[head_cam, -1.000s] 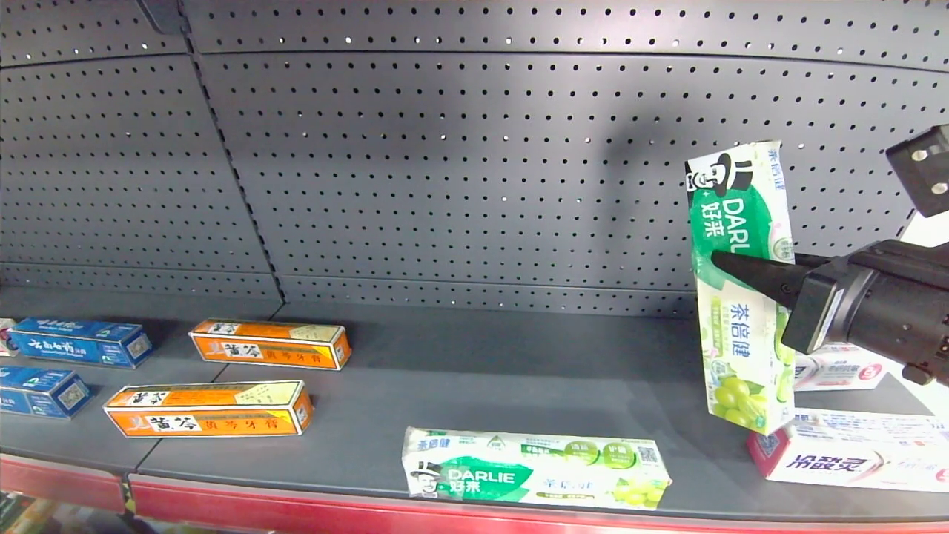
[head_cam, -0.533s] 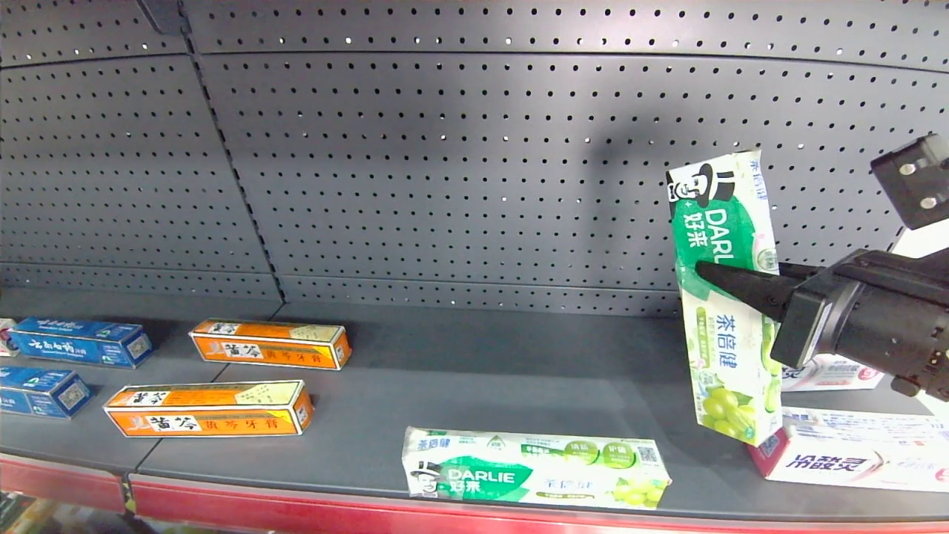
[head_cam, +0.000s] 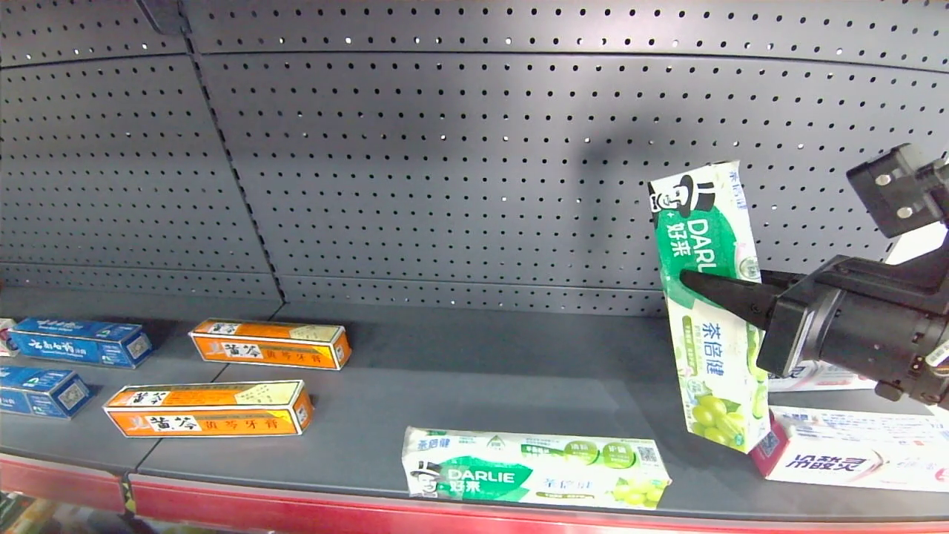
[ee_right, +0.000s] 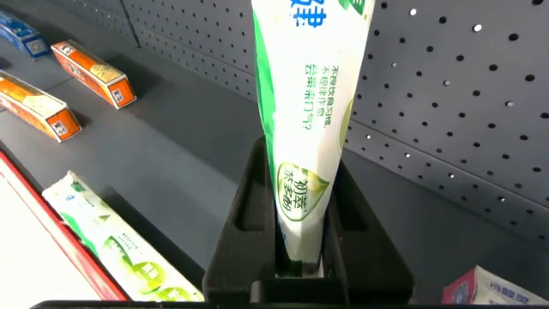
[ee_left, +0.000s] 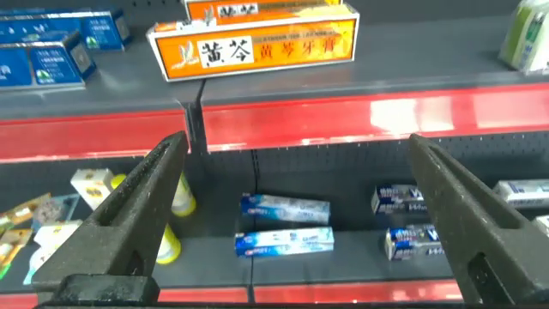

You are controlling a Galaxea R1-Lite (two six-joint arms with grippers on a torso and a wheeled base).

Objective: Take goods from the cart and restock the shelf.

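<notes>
Green-and-white cardboard toothpaste box (head_cam: 704, 230) clamped mid-length in right hand (head_cam: 693, 282), over right part of grey metal shelf (head_cam: 474, 371).
Long axis near vert.; room to lay flat on robot's left, behind matching flat-lying box (head_cam: 535, 467). Left hand (ee_left: 298, 142) apart, lower, farther off.

Green-and-white toothpaste box (head_cam: 704, 222), black tool (head_cam: 700, 285), orange boxes (head_cam: 207, 408), blue boxes (head_cam: 78, 341), grey perforated panel (head_cam: 445, 170)

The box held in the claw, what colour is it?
The box is green and white, with green grapes pictured; clearest in the head view.
</notes>
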